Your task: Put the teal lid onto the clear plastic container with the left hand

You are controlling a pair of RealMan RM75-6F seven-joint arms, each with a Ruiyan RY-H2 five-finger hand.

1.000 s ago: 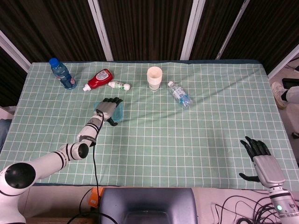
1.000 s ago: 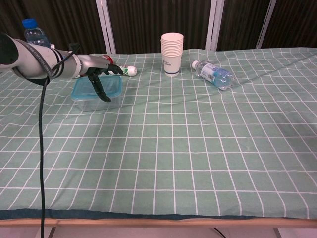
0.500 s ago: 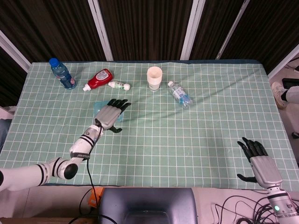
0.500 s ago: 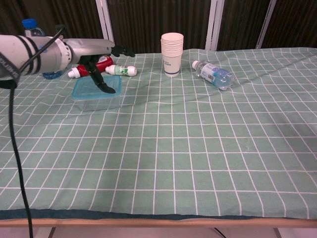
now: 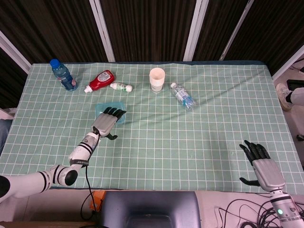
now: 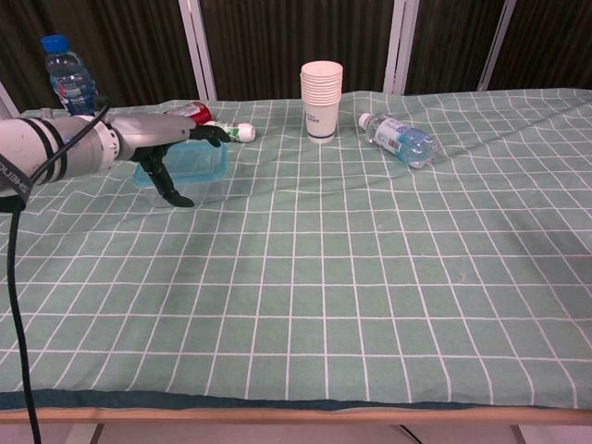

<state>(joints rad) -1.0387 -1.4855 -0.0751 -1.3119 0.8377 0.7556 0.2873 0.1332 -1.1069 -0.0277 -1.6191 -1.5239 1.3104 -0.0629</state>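
Right robot hand [image 5: 261,164], nearest the camera at the surface's [image 5: 199,137] near right edge, lies empty with fingers spread. Left robot hand [image 5: 105,122], likewise released, hovers fingers apart just over the near edge of the clear plastic container [image 6: 205,169], which carries the teal lid [image 5: 114,109]. A ketchup bottle [image 5: 100,80] lies farther back.

Two robot hands were in view: the left hand [image 5: 105,123], fingers spread, and the right hand [image 5: 262,164], likewise spread. One clear plastic container [image 6: 181,183] stood on the single bench [image 5: 213,123], carrying one teal lid [image 5: 116,106]. Two water bottles were present: one upright blue-capped bottle [image 5: 62,74] and one lying bottle [image 5: 183,96]. There was one red ketchup bottle [image 5: 99,80] on its side, one small white bottle [image 5: 121,87] also lying, and one stack of paper cups [image 6: 321,101], whose cups could not be counted reliably.
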